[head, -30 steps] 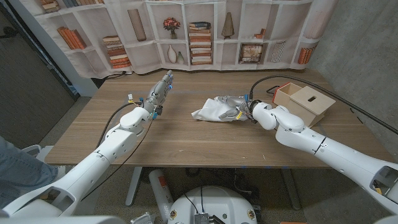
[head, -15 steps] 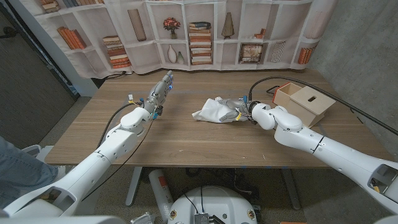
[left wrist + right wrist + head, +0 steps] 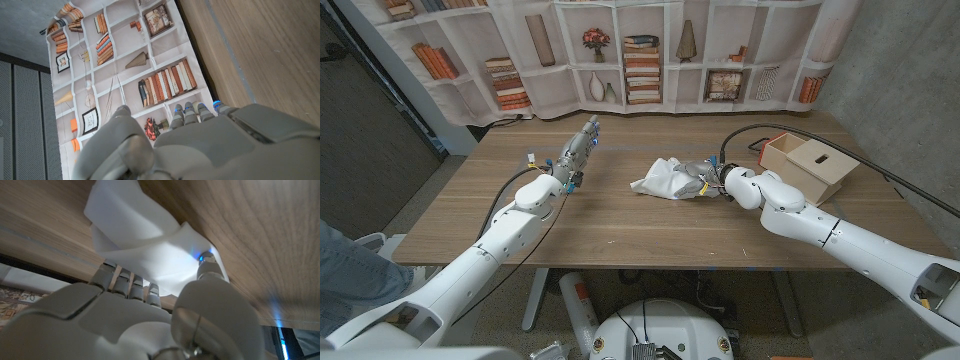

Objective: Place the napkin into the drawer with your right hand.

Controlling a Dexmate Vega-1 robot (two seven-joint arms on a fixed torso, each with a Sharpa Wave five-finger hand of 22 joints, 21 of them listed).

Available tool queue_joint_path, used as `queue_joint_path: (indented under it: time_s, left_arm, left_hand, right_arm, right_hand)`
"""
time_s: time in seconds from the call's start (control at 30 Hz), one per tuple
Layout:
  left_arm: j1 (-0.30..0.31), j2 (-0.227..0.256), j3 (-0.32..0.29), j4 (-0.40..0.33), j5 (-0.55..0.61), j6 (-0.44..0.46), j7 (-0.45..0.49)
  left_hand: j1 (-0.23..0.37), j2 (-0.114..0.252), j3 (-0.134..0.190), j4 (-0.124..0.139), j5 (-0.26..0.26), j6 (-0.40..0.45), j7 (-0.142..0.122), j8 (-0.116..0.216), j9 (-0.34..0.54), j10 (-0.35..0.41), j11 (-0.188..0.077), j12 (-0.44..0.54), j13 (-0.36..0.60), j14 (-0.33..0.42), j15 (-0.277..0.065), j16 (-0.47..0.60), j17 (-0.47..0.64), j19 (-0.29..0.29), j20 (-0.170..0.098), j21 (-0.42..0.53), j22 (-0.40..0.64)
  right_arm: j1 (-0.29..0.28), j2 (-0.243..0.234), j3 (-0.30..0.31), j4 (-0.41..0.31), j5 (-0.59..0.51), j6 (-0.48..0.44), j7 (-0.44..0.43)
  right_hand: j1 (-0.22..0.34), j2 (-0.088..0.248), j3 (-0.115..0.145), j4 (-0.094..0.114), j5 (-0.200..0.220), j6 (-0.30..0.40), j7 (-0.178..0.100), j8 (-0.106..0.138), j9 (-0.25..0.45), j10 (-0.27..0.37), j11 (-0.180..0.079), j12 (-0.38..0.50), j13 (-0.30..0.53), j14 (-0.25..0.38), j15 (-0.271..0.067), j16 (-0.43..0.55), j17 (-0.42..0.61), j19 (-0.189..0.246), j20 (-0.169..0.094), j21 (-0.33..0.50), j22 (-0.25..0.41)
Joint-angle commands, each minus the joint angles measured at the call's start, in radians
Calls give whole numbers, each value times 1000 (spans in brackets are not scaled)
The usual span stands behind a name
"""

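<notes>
A wooden worktop [image 3: 620, 215] runs across the head view, backed by a printed curtain of bookshelves [image 3: 620, 50] — books, vases and a flower pot drawn on it — with dark panelling to the left and a grey concrete wall to the right.

On the left, the left hand [image 3: 577, 150] reaches out above the bare wood with its fingers [image 3: 192, 112] straight and side by side, holding nothing; in the left wrist view they point toward the curtain.

Near the middle lies the white napkin [image 3: 660, 178], crumpled on the worktop. The right hand [image 3: 703, 178] has come up against its right edge. In the right wrist view the napkin [image 3: 145, 245] bulges just past the fingers [image 3: 131, 287], with the thumb tip on the cloth at one side and the other fingertips at its lower fold — whether they truly pinch it or merely touch it I cannot tell.

Further right, well apart from the napkin, stands the light wooden drawer [image 3: 810, 165] box, a slot in its top, a black cable [image 3: 840, 145] curving round behind it.
</notes>
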State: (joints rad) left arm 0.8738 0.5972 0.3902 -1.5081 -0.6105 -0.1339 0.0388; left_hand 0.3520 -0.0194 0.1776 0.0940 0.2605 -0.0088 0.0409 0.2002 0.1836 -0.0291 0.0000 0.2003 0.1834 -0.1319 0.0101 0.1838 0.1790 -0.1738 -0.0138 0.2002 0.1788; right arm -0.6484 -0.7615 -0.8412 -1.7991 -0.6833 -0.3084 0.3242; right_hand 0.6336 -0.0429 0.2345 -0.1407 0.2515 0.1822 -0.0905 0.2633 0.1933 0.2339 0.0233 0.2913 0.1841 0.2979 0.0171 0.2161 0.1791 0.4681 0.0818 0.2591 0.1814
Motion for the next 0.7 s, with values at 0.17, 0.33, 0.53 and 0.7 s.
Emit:
queue_joint_path:
  time_s: [0.17,0.33,0.53,0.7]
  left_arm:
    - [-4,1,5,-8,4,13,3]
    - [-10,-4,9,2,3,14,-1]
    - [-14,-7,11,9,4,12,-3]
    - [-15,-8,11,11,5,12,-3]
  left_hand:
    - [0,12,-3,1,-4,9,1,0,6,1,0,4,4,2,0,4,2,-53,7,4,6]
    - [0,13,-4,1,-4,9,1,0,6,1,1,4,4,2,-1,4,2,-53,8,4,6]
    - [0,13,-5,1,-4,10,1,0,6,1,1,4,4,2,-1,4,2,-53,9,4,6]
    - [0,13,-5,0,-4,9,0,0,6,1,2,4,4,1,-1,3,2,-53,8,4,6]
  right_arm:
    - [-4,4,-7,14,-22,-5,-37]
    - [-7,9,-7,22,-27,-1,-59]
    - [-5,12,-7,29,-28,1,-66]
    - [-6,14,-9,33,-34,0,-76]
  right_hand:
    - [49,3,6,-2,-1,186,-30,40,5,166,-38,34,0,121,-64,3,0,117,-62,19,4]
    - [68,11,9,-2,-4,257,-40,52,5,226,-46,42,-1,179,-81,7,1,168,-112,26,3]
    - [86,14,11,-3,-6,304,-46,57,6,270,-49,45,-2,223,-98,8,1,223,-143,37,3]
    - [103,21,15,-5,-8,345,-53,64,6,308,-60,50,-2,258,-112,11,1,251,-155,42,3]
